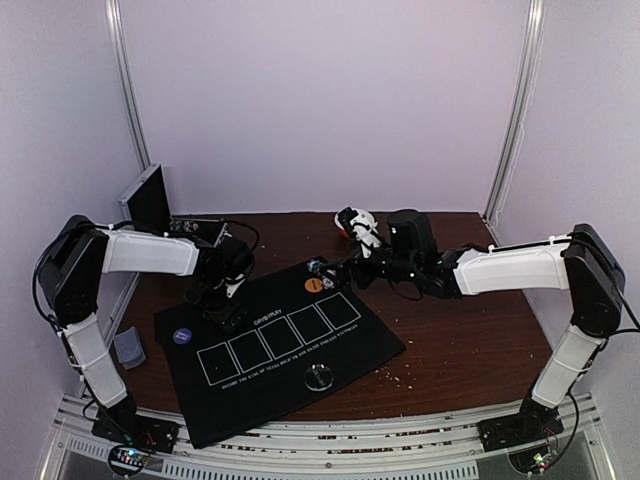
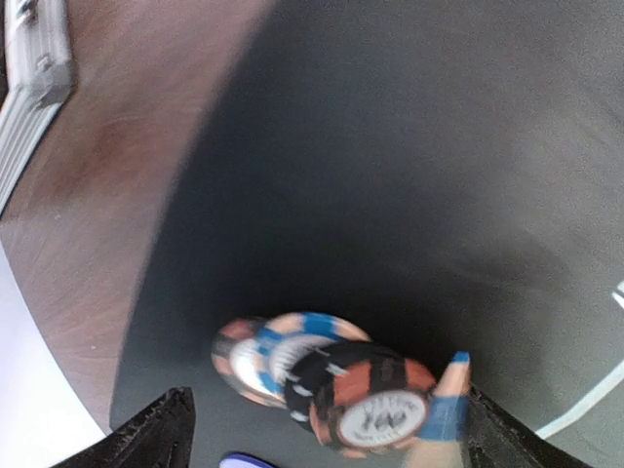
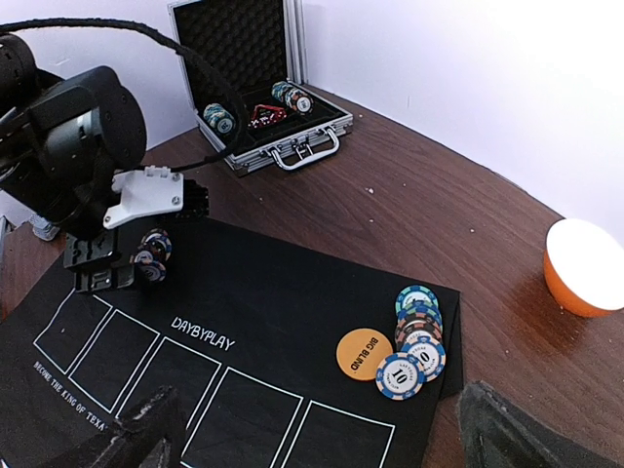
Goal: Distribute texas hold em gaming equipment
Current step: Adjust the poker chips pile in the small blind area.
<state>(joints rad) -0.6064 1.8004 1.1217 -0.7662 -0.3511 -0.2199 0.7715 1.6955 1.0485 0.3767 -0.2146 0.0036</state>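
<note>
The black five-box mat [image 1: 300,350] lies in the middle of the table. My left gripper [image 1: 226,314] hangs open over its far left corner. A small fanned pile of striped poker chips [image 2: 327,375] lies on the mat between its fingers, blurred, and one chip [image 2: 447,408] stands on edge against the right finger. My right gripper [image 3: 327,450] is open above the mat with nothing between its fingers. Ahead of it sit an orange "BIG BLIND" disc [image 3: 364,353] and another spread of chips [image 3: 414,341]. A purple disc [image 1: 181,336] and a clear disc [image 1: 319,377] rest on the mat. Grey-blue cards [image 1: 129,347] lie left of it.
An open metal chip case [image 3: 263,107] with more chips stands at the back left. A white bowl with an orange base [image 3: 583,268] sits on the brown table [image 1: 470,340] at the back, right of the mat. Crumbs dot the table near the mat's right edge.
</note>
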